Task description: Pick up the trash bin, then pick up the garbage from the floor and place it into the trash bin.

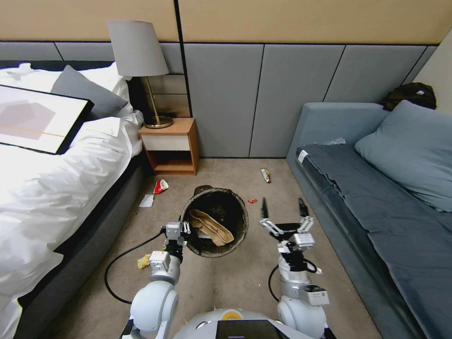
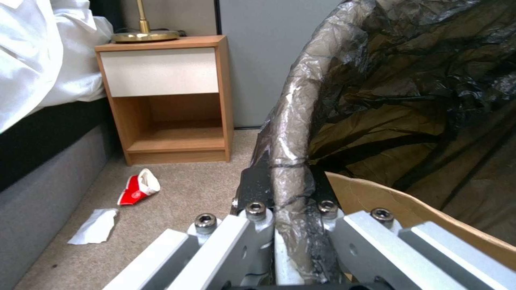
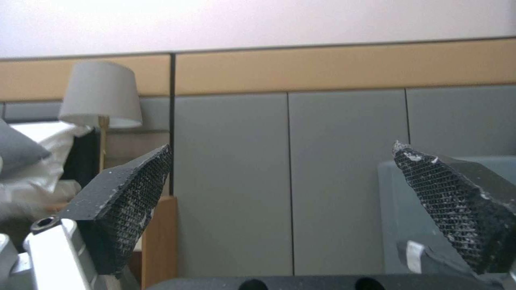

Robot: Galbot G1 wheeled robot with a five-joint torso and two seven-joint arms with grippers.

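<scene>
The trash bin (image 1: pixel 221 226), a round bucket lined with crinkled black plastic folded over its rim, hangs tilted above the carpet with its mouth toward the camera, gripped by the left gripper (image 1: pixel 181 229). In the left wrist view the metal fingers (image 2: pixel 252 225) clamp the glossy, bag-wrapped rim (image 2: pixel 290 161) from both sides. Inside the bin lies a creased tan paper bag (image 1: pixel 214 226), its flat cardboard-coloured edge just beyond the clamped rim.

Beyond the left gripper and toward the bed side, a crushed red-and-white carton (image 2: pixel 138 188) and a crumpled white paper (image 2: pixel 96 226) lie on the short-pile carpet before a wooden nightstand (image 2: pixel 161 100). A yellow wrapper (image 1: pixel 143 260) lies beside the left arm.

The right gripper (image 1: pixel 282 208) hovers just right of the bin, its jaws spread wide and empty; its black pads (image 3: pixel 129 193) have a fine mesh texture. A small red scrap (image 1: pixel 252 201) lies between it and the bin, and a slim wrapper (image 1: pixel 266 175) farther ahead, near the grey sofa (image 1: pixel 376 188).
</scene>
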